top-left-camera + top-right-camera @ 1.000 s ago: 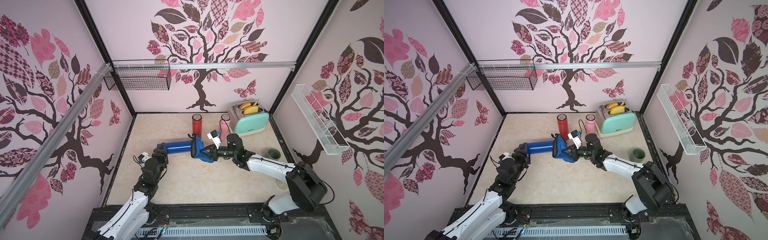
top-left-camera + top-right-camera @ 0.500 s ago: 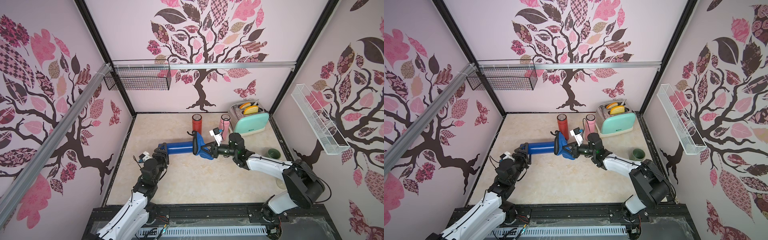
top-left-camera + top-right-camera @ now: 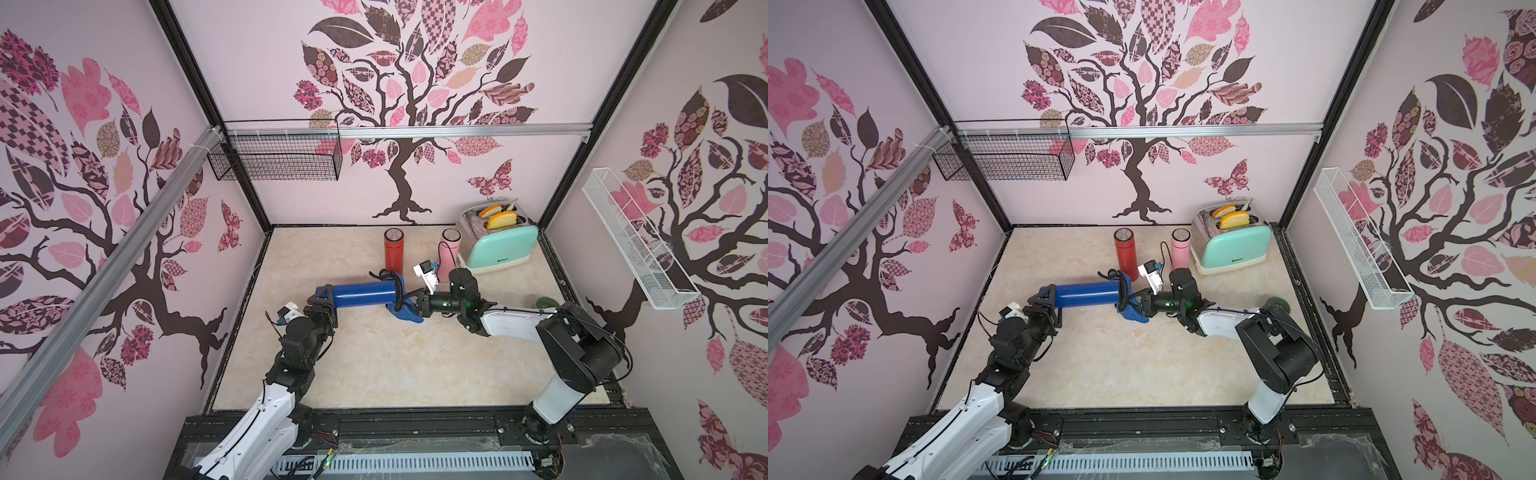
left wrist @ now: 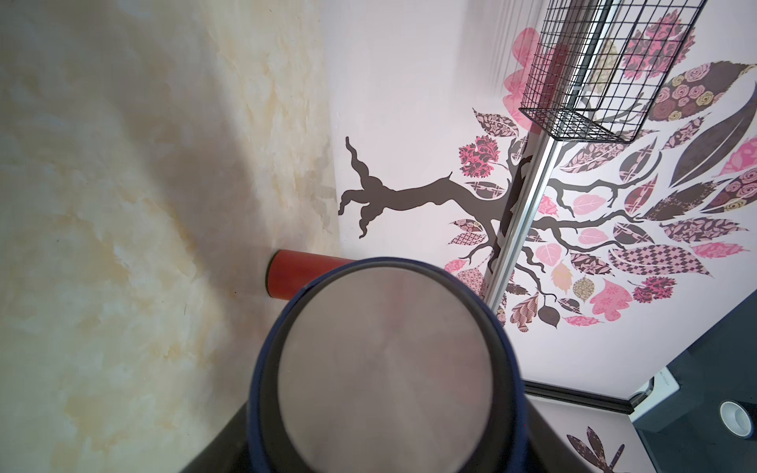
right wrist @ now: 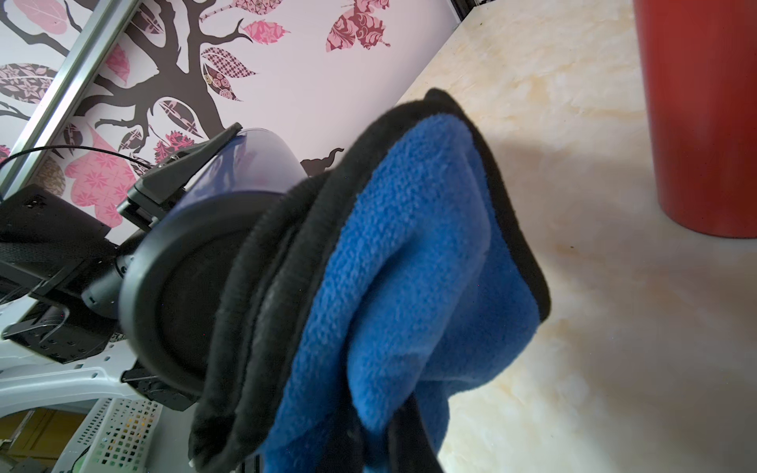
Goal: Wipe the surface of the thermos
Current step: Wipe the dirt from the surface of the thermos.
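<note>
The blue thermos (image 3: 361,294) is a long, smooth cylinder with a glossy painted wall. It is held horizontal between the two arms, near the middle of the marbled beige surface (image 3: 374,365). The left end effector (image 3: 326,300) is clamped on one end of it. In the left wrist view this end is a flat, dull metal disc inside a dark rim. The other end is a round black cap.

A blue cloth (image 3: 405,313) lies against the black end. It is soft and fleecy, with a thick black border, and it hangs in folds. The right end effector (image 3: 417,307) is closed tight on the cloth.

Behind them a red thermos (image 3: 393,253) and a shorter pink thermos (image 3: 449,257) stand upright, each with a round metal top. Just beside the pink one is a mint-green toaster (image 3: 503,249) with rounded corners; its slots hold two slices of bread (image 3: 500,219). A black wire basket (image 3: 276,162) hangs on the back wall and a white mesh rack (image 3: 636,241) on the side wall.
</note>
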{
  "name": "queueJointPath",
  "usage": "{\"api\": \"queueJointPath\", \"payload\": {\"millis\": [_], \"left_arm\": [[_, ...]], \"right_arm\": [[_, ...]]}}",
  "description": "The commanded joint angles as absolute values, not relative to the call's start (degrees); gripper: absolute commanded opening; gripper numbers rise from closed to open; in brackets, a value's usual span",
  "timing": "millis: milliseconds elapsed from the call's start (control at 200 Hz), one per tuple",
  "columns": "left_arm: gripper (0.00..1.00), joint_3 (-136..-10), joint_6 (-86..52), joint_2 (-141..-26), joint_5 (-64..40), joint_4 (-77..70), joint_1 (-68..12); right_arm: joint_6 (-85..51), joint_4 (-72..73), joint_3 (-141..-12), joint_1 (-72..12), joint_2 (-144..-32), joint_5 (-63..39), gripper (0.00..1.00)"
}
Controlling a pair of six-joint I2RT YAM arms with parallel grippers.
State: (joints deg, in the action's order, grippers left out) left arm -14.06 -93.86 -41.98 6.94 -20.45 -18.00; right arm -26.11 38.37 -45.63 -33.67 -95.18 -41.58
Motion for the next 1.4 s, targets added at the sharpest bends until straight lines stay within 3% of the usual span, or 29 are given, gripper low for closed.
{"api": "queueJointPath", "payload": {"millis": [0,250,670,900,1240,1396], "left_arm": [[0.0,-13.8,-94.5,-41.1,6.0,-24.8,-17.8],[0.0,-13.5,-94.0,-41.7,6.2,-24.7,-17.7],[0.0,-14.2,-95.0,-41.7,6.2,-26.4,-17.5],[0.0,-14.1,-94.5,-42.1,6.1,-26.2,-17.1],[0.0,-19.3,-81.6,-44.0,4.0,-16.5,-17.1],[0.0,-24.1,-68.5,-45.0,4.3,-12.1,-17.1]], "right_arm": [[-24.3,36.2,-48.4,-33.8,-89.8,-42.4,0.0],[-22.4,30.8,-49.6,-33.8,-83.0,-42.7,0.0],[-29.4,46.4,-43.6,-33.9,-95.3,-46.6,0.0],[-28.3,43.7,-44.5,-33.9,-93.6,-47.0,0.0],[-25.4,37.4,-48.6,-34.0,-85.5,-49.3,0.0],[-25.4,34.9,-48.7,-34.0,-82.0,-50.5,0.0]]}}
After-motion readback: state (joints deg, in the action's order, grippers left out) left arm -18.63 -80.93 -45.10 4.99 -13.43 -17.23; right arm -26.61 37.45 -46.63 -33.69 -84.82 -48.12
